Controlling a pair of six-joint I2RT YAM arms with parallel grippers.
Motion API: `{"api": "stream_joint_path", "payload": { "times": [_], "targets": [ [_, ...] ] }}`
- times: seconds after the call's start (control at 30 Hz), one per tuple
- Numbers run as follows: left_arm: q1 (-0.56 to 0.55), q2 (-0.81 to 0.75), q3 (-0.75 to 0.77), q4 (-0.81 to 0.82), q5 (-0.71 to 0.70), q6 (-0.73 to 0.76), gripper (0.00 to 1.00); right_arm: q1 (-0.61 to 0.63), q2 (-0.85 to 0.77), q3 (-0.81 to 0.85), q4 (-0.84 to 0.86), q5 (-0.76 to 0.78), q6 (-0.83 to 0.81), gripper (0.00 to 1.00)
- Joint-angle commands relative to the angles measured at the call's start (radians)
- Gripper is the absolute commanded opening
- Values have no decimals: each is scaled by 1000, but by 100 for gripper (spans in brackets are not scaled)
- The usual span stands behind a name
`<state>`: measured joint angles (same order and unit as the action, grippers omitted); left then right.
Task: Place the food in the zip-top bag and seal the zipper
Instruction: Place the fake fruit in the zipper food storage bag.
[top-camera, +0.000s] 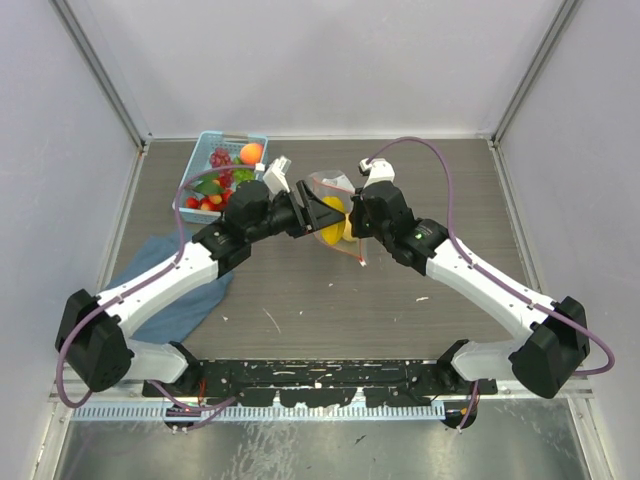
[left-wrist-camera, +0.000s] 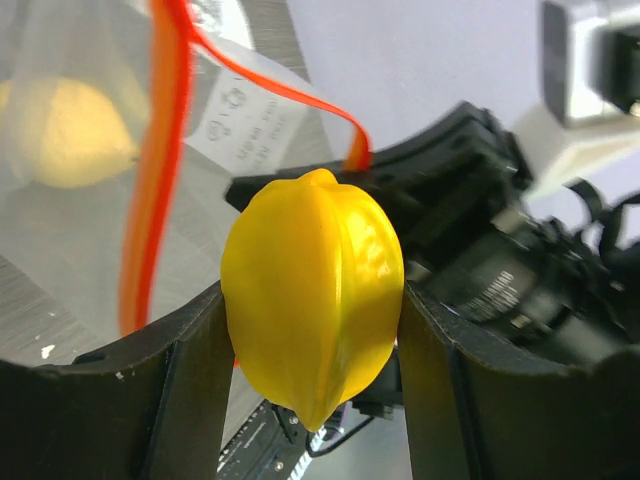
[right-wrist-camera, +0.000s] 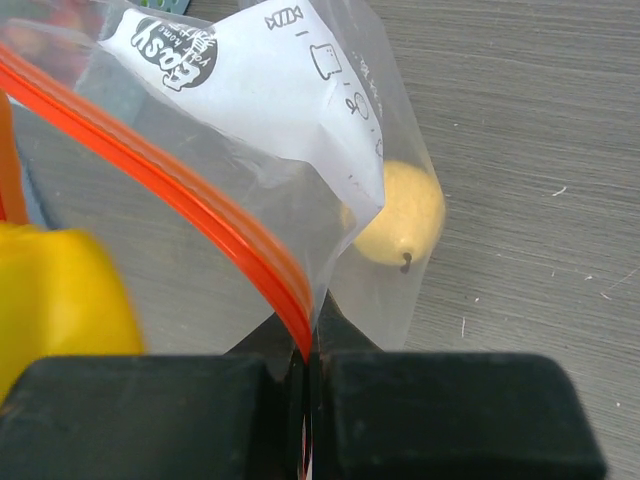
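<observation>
Risk of a miss: We judge that the yellow ridged fruit (left-wrist-camera: 312, 260) could snag on the zipper (right-wrist-camera: 200, 215) and drop outside the zip-top bag (right-wrist-camera: 250, 120). The mouth looks narrow, and we can see only one point of its edge being held.
Risk to the bag: A hard push from the fruit might pull the thin film out of the pinch, or fold the opening shut.
Left gripper (left-wrist-camera: 312, 320): It sits at the bag's mouth, its fingers spread only as wide as the ridged fruit and clamped on both of the fruit's sides.
Right gripper (right-wrist-camera: 308, 390): It sits at the bag's edge, fingers pressed together with the red-orange zipper strip nipped between them.
Food in the bag: A pale pear (right-wrist-camera: 400, 215) lies inside, low in the bag.
Food outside the bag: A peach (top-camera: 251, 152), grapes and red berries sit in the blue basket (top-camera: 205, 140), just left of the bag.
Bag's footing: We cannot tell whether its bottom rests on the table (top-camera: 300, 300).
</observation>
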<state>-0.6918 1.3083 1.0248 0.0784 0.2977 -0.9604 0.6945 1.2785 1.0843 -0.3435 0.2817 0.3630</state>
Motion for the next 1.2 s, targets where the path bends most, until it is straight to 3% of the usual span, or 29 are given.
{"api": "stream_joint_path", "payload": {
  "times": [0.0,0.7,0.93,1.17],
  "targets": [
    [-15,27,18,91,-106,11,22,5,-42,2,69,-30,20,1],
    [-163,171,166,-123,-575,294,31,7,-68,-7,72,-187,51,1],
    [-176,229,213,-161,-632,326,35,7,-89,-18,58,-175,50,1],
    [-198,254,245,-165,-634,333,61,7,-93,-26,58,-172,50,1]
  ]
}}
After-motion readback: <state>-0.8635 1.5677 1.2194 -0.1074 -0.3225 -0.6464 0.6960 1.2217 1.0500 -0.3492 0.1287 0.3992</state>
